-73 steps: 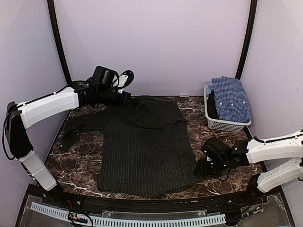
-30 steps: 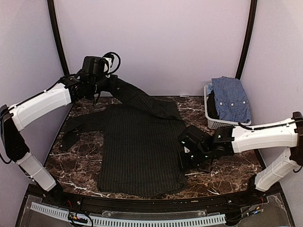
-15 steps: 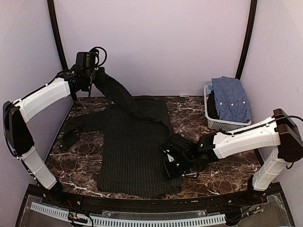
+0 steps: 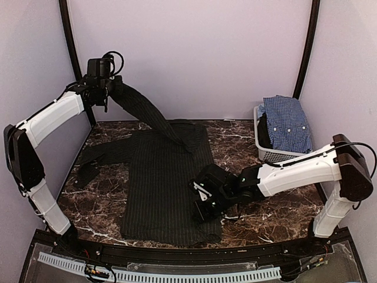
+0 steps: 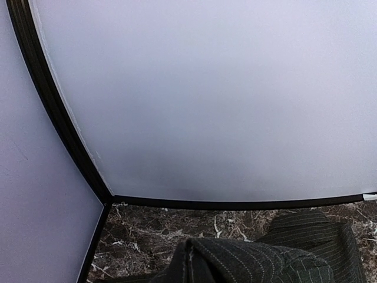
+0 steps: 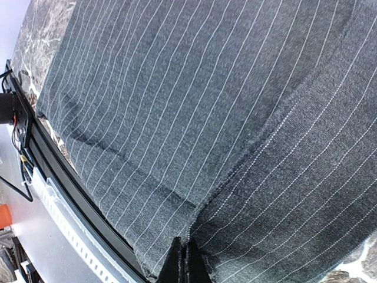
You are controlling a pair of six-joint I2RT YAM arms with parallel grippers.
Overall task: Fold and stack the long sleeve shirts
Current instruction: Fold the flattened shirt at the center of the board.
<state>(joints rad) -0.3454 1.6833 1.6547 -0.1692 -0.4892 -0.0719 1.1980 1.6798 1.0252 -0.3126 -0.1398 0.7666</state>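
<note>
The black pinstriped long sleeve shirt point(image 4: 165, 183) lies flat on the marble table, with one sleeve point(image 4: 97, 158) spread to the left. My left gripper point(image 4: 108, 89) is high at the back left, shut on the other sleeve point(image 4: 147, 112), which stretches taut down to the shirt; in the left wrist view the fingers show against the bunched cloth point(image 5: 253, 262). My right gripper point(image 6: 185, 259) is shut on the shirt's right side edge, folded over the body point(image 6: 177, 100), low over the shirt's lower right point(image 4: 200, 209). The blue-and-white check shirt point(image 4: 287, 122) hangs in the basket.
A white slatted basket point(image 4: 283, 155) stands at the back right of the table, with dark cloth inside under the check shirt. Purple walls with black corner posts point(image 4: 73, 53) close in the back and sides. A black rail point(image 4: 177, 250) runs along the front edge.
The left gripper has risen and moved left, pulling the sleeve taut. The right gripper has dragged the shirt's right edge leftward over the body, narrowing the shirt.
</note>
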